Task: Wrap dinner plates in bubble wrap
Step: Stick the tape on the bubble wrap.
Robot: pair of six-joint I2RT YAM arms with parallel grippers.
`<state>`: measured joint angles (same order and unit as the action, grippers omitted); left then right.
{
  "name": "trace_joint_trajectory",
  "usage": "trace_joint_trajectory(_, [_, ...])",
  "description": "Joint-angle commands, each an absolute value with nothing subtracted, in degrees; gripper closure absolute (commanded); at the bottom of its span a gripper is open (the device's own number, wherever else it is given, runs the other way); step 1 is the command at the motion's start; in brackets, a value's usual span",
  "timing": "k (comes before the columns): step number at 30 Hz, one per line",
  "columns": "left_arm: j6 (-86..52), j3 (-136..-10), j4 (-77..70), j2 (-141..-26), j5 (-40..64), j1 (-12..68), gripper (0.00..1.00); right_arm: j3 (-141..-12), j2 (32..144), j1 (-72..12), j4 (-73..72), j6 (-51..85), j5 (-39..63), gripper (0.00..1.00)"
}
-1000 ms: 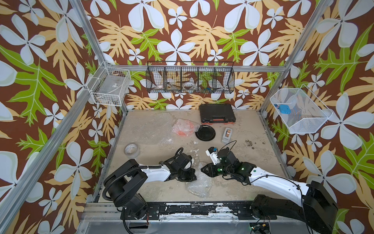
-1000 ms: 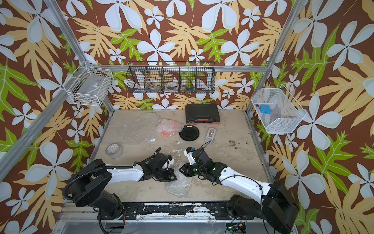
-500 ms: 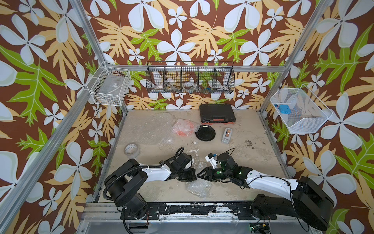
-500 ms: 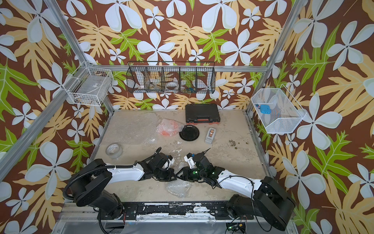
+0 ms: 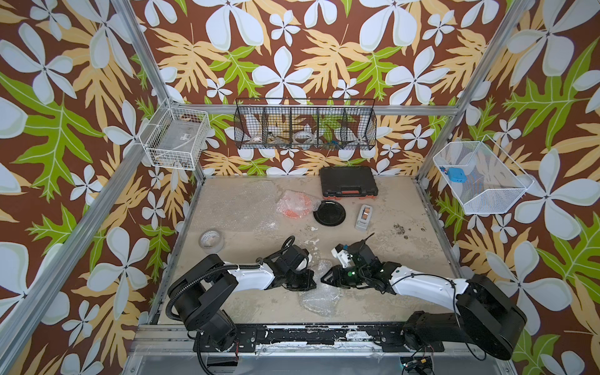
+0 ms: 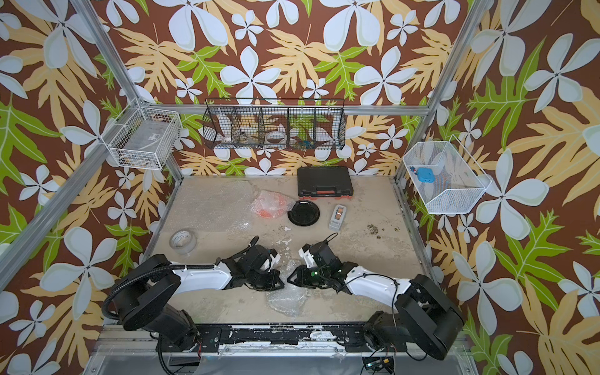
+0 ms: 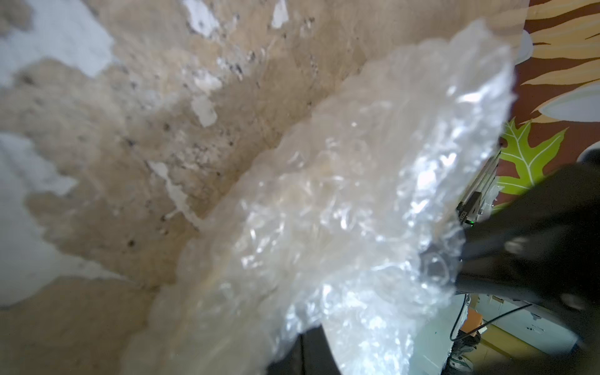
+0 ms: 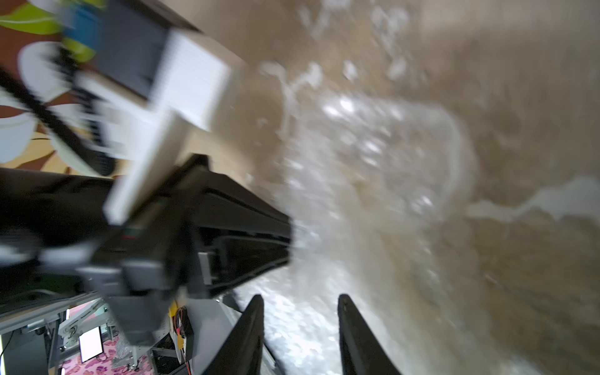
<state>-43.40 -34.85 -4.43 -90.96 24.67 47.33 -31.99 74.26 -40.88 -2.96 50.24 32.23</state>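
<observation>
A crumpled bundle of bubble wrap (image 5: 319, 297) (image 6: 287, 300) lies near the front of the table, between my two grippers. My left gripper (image 5: 310, 283) (image 6: 280, 285) (image 7: 310, 334) is shut on its edge, and the wrap (image 7: 341, 201) fills the left wrist view with a curved rim. My right gripper (image 5: 324, 278) (image 6: 290, 280) (image 8: 300, 302) faces it tip to tip, open, its fingers (image 8: 256, 324) apart over the wrap (image 8: 373, 146). Farther back lie a bare black plate (image 5: 329, 212) (image 6: 303, 212) and an orange plate (image 5: 293, 207) (image 6: 271, 207) loosely covered in wrap.
A flat sheet of bubble wrap (image 5: 240, 201) covers the back left of the table. A tape roll (image 5: 211, 241) sits at the left, a grey tape dispenser (image 5: 364, 217) right of the black plate, and a black case (image 5: 348, 185) at the back wall. Wire baskets (image 5: 305, 130) hang on the walls.
My right gripper has moved left and lower, closer to the left gripper's tip, and its jaws have opened. The left arm has stayed where it was.
</observation>
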Motion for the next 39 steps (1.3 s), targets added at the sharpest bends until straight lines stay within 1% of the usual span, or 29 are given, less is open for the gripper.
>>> trace_joint_trajectory(1, [-43.2,-34.2,4.5,-91.7,21.0,47.5,0.99,-33.9,73.6,-40.7,-0.9,47.4,31.8,0.6])
trace_joint_trajectory(5, [-43.0,-34.4,4.7,-91.6,20.9,47.6,0.99,-34.3,80.7,-40.2,-1.3,45.5,30.9,0.62])
trace_joint_trajectory(8, [-43.1,-34.3,4.8,-91.5,20.8,47.5,0.99,-34.7,86.3,-39.8,0.6,44.2,27.6,0.64])
trace_joint_trajectory(11, [-43.1,-33.9,4.7,-91.2,20.7,47.5,0.99,-35.7,89.3,-39.6,0.9,43.0,29.3,0.65])
trace_joint_trajectory(13, [-43.1,-33.9,4.8,-91.3,20.6,47.5,0.99,-36.8,86.3,-39.6,3.4,42.5,28.8,0.65])
trace_joint_trajectory(16, [-43.1,-33.9,5.1,-91.3,20.5,47.5,0.99,-36.3,78.1,-39.8,6.6,43.3,29.7,0.65])
trace_joint_trajectory(19, [-42.8,-34.3,5.4,-91.4,20.5,47.5,0.99,-32.3,72.4,-40.4,3.7,46.8,35.9,0.65])
trace_joint_trajectory(21, [-42.7,-34.5,5.4,-91.5,20.5,47.5,0.99,-29.6,71.9,-40.9,-2.6,49.3,39.9,0.65])
trace_joint_trajectory(24, [-42.5,-34.5,5.4,-92.0,20.4,47.5,0.99,-31.1,77.1,-41.3,-6.5,48.5,42.1,0.67])
trace_joint_trajectory(25, [-42.5,-34.5,5.3,-92.2,20.5,47.5,0.99,-32.3,78.8,-41.4,-6.1,47.5,41.0,0.67])
trace_joint_trajectory(30, [-42.7,-34.2,4.9,-92.2,20.3,47.5,0.99,-34.7,88.2,-41.0,-2.0,45.0,29.0,0.7])
trace_joint_trajectory(31, [-42.7,-34.2,4.8,-92.2,20.4,47.5,0.99,-35.1,90.2,-41.0,-0.1,44.1,27.4,0.7])
trace_joint_trajectory(33, [-42.7,-34.3,4.8,-92.4,20.6,47.5,0.99,-34.9,92.0,-41.0,2.6,42.5,27.3,0.71])
trace_joint_trajectory(35, [-42.8,-34.3,4.7,-92.5,20.7,47.5,0.99,-34.2,88.4,-41.0,4.8,42.6,27.5,0.71])
trace_joint_trajectory(39, [-42.6,-34.5,4.9,-92.5,20.7,47.5,0.99,-34.1,75.6,-41.0,9.4,45.2,29.8,0.69])
